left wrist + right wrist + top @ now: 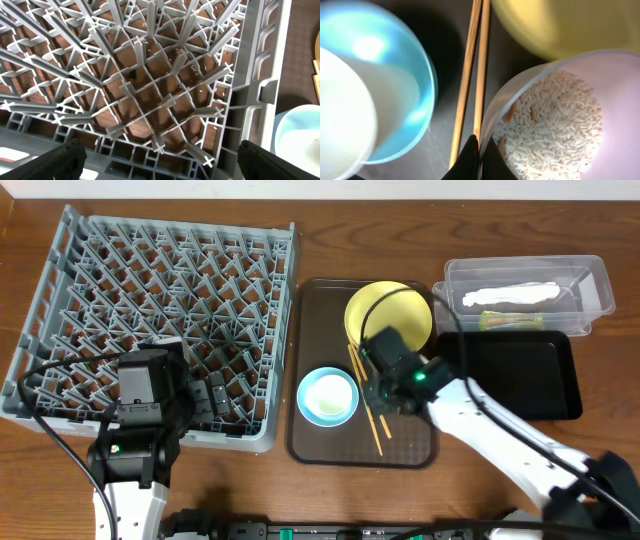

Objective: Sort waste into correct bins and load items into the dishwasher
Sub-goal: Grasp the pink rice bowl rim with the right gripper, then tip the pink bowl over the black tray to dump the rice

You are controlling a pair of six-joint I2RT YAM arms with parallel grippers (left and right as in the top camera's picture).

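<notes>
My right gripper [392,380] [481,156] is shut on the rim of a small white cup [615,100] that holds pale rice crumbs [550,120], over the brown tray. The cup is hidden under the gripper in the overhead view. The wooden chopsticks [365,395] [469,75] lie just left of it. The light blue bowl [305,408] [415,60] holds the white bowl [328,392] [345,115]. The yellow plate [390,310] [570,25] lies behind. My left gripper [208,400] [160,162] is open and empty above the grey dish rack's [170,280] [150,75] near right corner.
The brown serving tray [310,442] stands right of the rack. The clear tub [592,280] at the back right holds the white napkin [510,295] and the green-and-orange wrapper [510,321]. The black tray [520,375] lies in front of the tub.
</notes>
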